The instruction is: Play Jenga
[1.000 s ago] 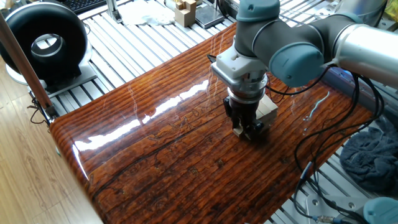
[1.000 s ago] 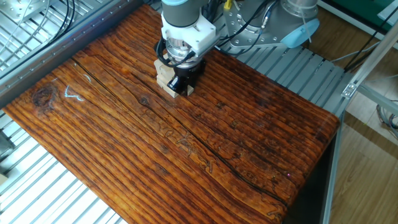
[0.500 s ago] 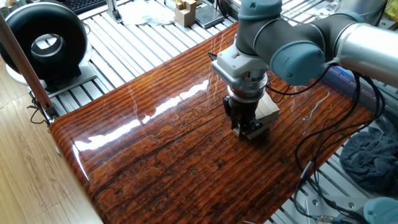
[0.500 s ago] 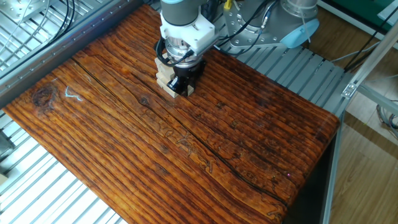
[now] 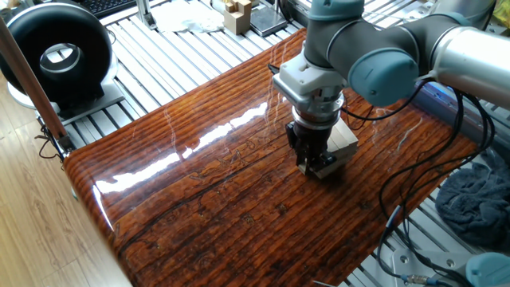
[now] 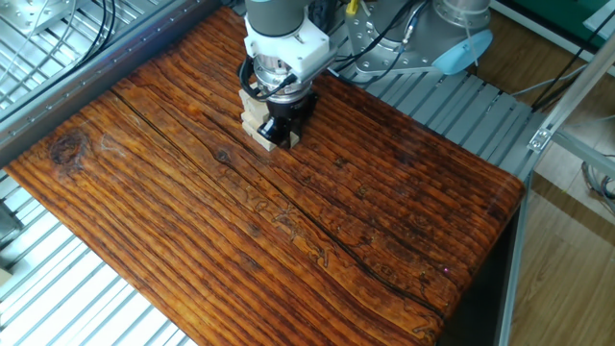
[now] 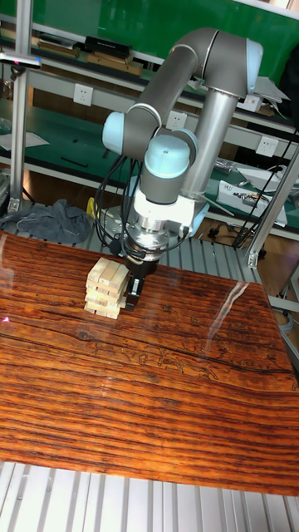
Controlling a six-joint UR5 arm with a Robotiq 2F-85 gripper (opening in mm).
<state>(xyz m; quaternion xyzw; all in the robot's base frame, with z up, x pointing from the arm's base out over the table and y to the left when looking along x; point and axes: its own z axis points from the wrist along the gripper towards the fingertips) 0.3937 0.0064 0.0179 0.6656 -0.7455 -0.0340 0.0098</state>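
Note:
The Jenga tower (image 7: 107, 288) is a short stack of pale wooden blocks in crosswise layers on the dark wooden table (image 5: 199, 199). It also shows in the other fixed views, the Jenga tower (image 6: 252, 113) and the Jenga tower (image 5: 344, 137), partly hidden by the arm. My gripper (image 7: 135, 289) points straight down, hard against the tower's side, with its black fingers reaching the lower layers. A pale block end (image 5: 324, 165) shows at the fingertips. The gap between the fingers is hidden, so their state is unclear.
A black round fan (image 5: 56, 52) stands off the table's far left corner. Cables (image 5: 398, 199) hang past the right edge near a grey cloth (image 5: 478, 203). Metal slats (image 6: 58, 288) surround the table. A small box (image 5: 237, 14) lies beyond the far edge.
The gripper has stayed in place beside the tower. The tower's blocks show no clear movement.

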